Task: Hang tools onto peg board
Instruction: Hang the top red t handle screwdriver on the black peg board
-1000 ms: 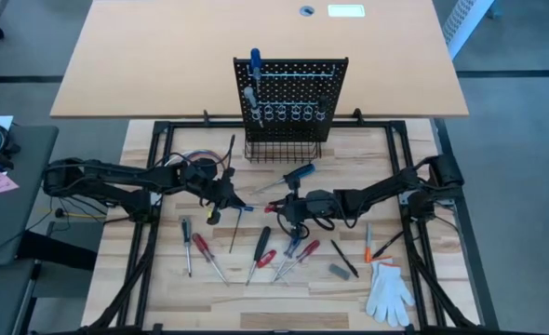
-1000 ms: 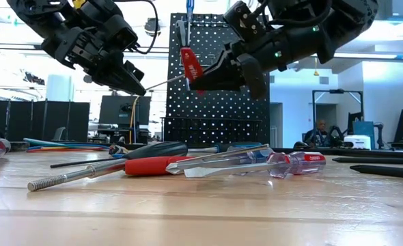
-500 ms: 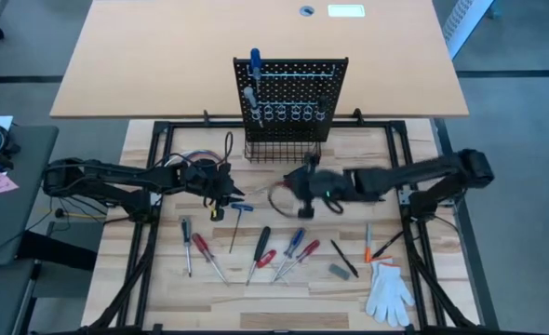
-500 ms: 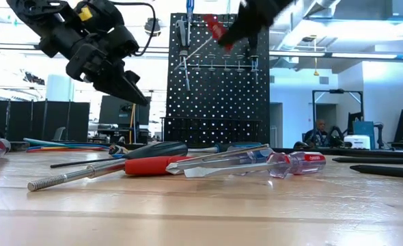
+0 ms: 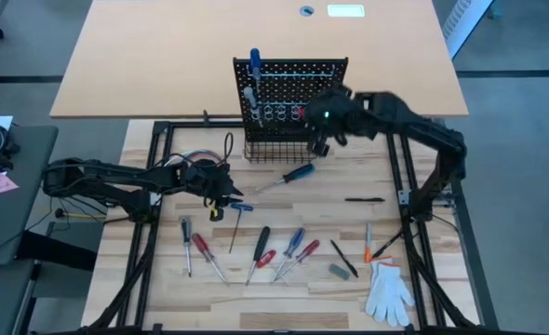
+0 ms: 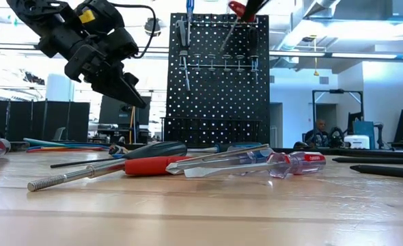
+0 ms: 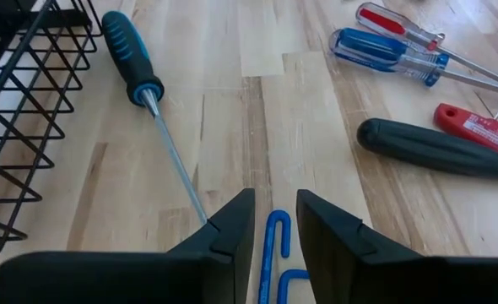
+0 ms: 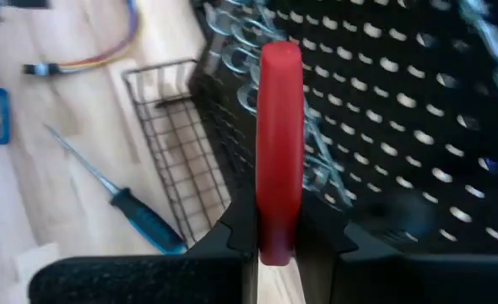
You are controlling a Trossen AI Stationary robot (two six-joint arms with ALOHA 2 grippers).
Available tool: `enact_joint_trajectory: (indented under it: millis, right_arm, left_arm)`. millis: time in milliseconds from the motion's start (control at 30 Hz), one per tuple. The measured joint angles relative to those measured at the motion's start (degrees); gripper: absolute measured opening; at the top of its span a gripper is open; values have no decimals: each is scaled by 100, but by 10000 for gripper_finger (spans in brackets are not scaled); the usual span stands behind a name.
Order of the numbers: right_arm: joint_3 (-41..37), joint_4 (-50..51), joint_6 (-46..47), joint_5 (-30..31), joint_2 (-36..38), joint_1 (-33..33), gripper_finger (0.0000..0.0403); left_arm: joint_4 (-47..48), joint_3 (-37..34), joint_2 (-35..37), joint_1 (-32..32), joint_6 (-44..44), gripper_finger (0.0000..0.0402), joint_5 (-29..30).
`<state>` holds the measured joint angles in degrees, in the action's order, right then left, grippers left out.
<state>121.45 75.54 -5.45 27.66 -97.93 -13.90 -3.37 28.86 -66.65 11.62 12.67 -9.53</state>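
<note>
Since a second ago my right gripper [image 5: 323, 119] has swung up from the middle of the table to the small upright black perforated peg board [image 5: 323, 76], carrying the red-handled screwdriver [image 8: 279, 143] with it. Its fingers are clamped on the red handle, and from the wrist I see the handle close in front of the board's row of silver rings [image 8: 236, 46], above the black wire basket [image 8: 177, 135]. In the low view the red handle [image 6: 238, 8] sits high against the board with its thin shaft [image 6: 227, 39] slanting down towards the rings.

My left gripper [image 5: 220, 193] has barely shifted; it hovers low over the table, jaws slightly parted and holding nothing, directly above a blue-handled hex key [image 7: 274, 257]. A teal-and-black-handled screwdriver [image 5: 292, 175] lies on the wood just in front of the basket. Several more screwdrivers with red, blue and black handles [image 5: 268, 247] lie spread across the near part of the light wooden table [image 5: 400, 302].
</note>
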Motion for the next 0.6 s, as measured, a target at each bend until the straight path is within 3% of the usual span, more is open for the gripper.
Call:
enact_joint_trajectory:
  millis: [233, 600]
  right_arm:
    - [164, 594, 135, -42, -72, -350, 48]
    - [214, 1216, 338, 7, -66, -213, 48]
  left_arm:
    - [-7, 0, 2, 0, -5, 83, -6]
    - [-28, 0, 2, 0, -4, 83, -6]
